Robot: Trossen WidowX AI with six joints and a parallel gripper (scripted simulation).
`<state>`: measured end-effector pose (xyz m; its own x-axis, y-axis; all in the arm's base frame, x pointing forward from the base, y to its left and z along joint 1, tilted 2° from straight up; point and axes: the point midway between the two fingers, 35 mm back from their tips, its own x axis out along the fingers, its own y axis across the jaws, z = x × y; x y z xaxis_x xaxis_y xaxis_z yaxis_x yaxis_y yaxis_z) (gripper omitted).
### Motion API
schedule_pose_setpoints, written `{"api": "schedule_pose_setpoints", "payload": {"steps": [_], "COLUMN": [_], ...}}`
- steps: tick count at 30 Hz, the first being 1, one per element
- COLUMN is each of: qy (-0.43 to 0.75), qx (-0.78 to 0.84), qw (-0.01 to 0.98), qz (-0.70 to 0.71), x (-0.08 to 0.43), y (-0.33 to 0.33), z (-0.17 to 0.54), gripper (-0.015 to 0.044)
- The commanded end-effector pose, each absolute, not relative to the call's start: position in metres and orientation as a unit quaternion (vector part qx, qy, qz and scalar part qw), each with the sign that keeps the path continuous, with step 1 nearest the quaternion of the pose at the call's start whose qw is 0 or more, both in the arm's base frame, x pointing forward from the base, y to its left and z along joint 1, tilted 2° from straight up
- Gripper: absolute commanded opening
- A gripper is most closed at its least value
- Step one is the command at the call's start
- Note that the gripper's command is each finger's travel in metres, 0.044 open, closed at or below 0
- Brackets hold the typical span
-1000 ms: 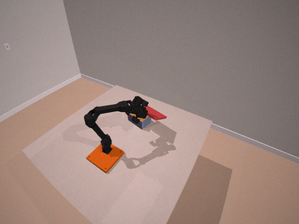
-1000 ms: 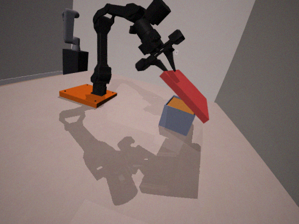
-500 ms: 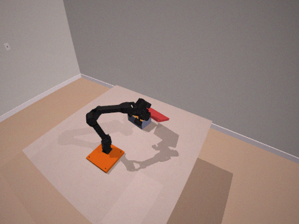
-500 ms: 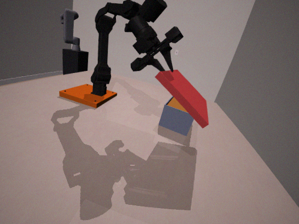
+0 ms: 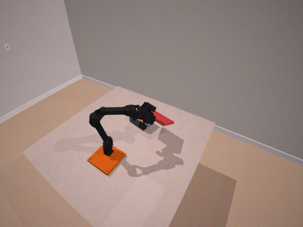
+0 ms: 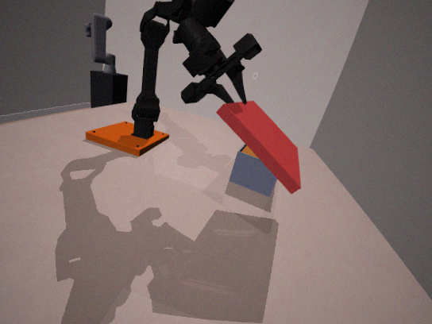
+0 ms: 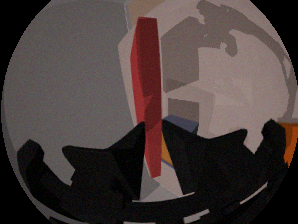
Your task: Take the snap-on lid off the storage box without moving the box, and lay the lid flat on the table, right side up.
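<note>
From the top, my arm bends over a pale tabletop (image 5: 83, 181) (image 6: 190, 190) from an orange base plate (image 5: 107, 168) (image 6: 107, 136), my hand (image 5: 147, 125) (image 6: 239, 104) (image 7: 153, 124) above a blue storage box (image 5: 135, 122) (image 6: 253, 172) (image 7: 182, 122). A red lid (image 5: 165, 119) (image 6: 264, 136) (image 7: 149, 85) juts out past the hand, on the side away from the base plate.

In the exterior view, my fingers are nearly closed, pinching the lid by its upper edge. The lid hangs steeply tilted, off the box, its lower edge well clear of the tabletop; it hides part of the open box, whose orange inside shows at the top. The box stands on the tabletop.

At the wrist, the lid appears edge-on between my two dark fingers, the box partly hidden behind one of them.
</note>
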<state>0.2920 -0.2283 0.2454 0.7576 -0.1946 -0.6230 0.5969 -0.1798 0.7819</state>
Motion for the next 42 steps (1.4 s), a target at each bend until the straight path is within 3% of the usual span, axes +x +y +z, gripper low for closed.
{"api": "schedule_pose_setpoints", "payload": {"steps": [1,42], "qy": [0.143,0.143], "qx": [0.698,0.695], "qw": [0.628,0.63], "qz": [-0.313,-0.315], "x": [0.291,0.264], "y": [-0.235,-0.312], "z": [0.248,0.247], "gripper": [0.0,0.0]}}
